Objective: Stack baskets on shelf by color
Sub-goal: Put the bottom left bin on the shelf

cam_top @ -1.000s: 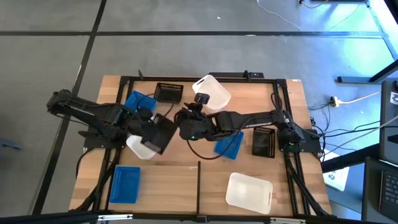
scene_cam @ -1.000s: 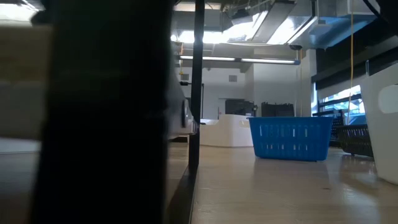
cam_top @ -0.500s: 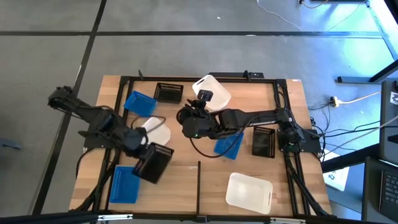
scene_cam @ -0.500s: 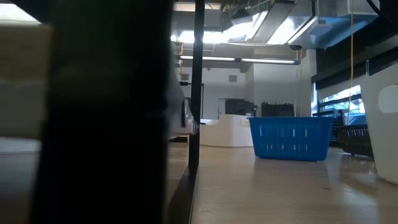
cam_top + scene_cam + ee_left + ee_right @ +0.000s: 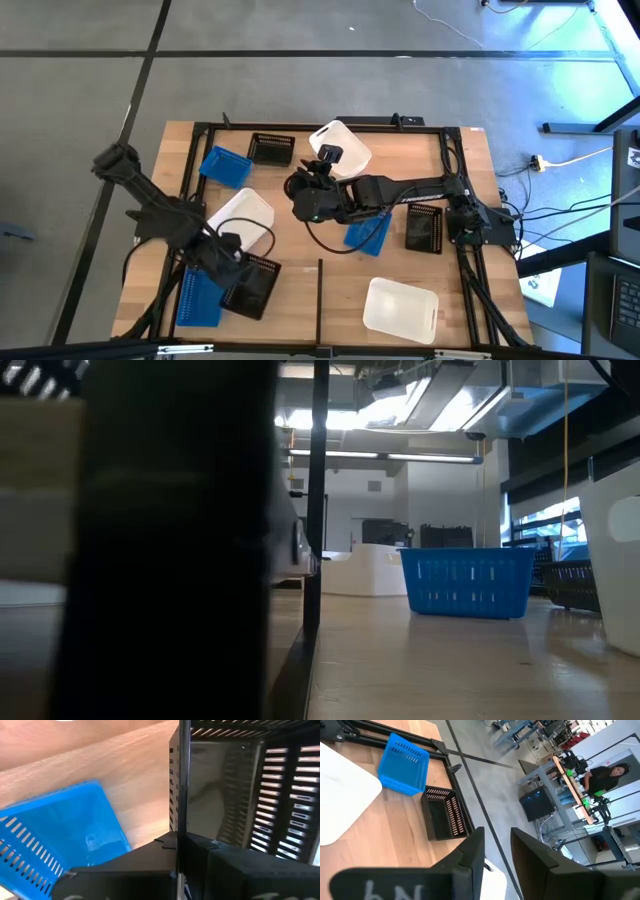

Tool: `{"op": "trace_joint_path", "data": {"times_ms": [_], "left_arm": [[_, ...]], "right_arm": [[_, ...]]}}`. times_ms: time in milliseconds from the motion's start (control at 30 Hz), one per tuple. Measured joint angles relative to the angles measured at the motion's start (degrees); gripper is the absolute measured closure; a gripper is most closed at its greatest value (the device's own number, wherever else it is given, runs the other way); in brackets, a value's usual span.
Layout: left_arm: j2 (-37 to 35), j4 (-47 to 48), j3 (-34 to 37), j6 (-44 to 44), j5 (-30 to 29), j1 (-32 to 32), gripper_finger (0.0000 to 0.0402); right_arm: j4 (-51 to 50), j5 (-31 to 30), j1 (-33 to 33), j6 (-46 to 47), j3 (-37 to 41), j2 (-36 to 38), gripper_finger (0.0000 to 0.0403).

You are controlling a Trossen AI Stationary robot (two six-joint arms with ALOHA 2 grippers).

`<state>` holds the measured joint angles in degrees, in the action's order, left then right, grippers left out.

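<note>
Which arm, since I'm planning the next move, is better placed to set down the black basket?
Left. The left claw grips the black basket beside the blue basket; the right claw hovers mid-table, empty.

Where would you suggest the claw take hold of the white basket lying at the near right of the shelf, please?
Probably on one long wall of the white basket, coming straight down from above. It sits upright with its opening facing up and bare wood on all sides, so one finger could go inside the rim and one outside. The rounded corners look poorer to pinch than the straighter walls.
</note>
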<state>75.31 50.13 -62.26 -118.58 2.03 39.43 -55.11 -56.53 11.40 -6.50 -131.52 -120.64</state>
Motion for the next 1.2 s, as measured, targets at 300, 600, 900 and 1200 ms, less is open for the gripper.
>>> {"op": "trace_joint_path", "data": {"times_ms": [300,600,900,1200], "left_arm": [[5.34,-1.58,0.0,-1.46,0.49,0.36,0.0401],[8.41,-3.01,0.0,-1.88,3.52,-0.04,0.0384],[11.23,-3.53,0.0,-0.65,9.66,-1.67,0.0357],[5.45,-1.95,0.0,-0.3,5.33,-2.66,0.0359]], "right_arm": [[0.06,0.0,0.0,0.0,0.0,0.0,0.0306],[0.05,0.02,0.0,0.0,0.0,0.0,0.0306],[0.07,0.02,0.0,0.11,0.0,0.0,0.0306],[0.05,0.02,0.0,0.02,0.0,0.0,0.0306]]}}
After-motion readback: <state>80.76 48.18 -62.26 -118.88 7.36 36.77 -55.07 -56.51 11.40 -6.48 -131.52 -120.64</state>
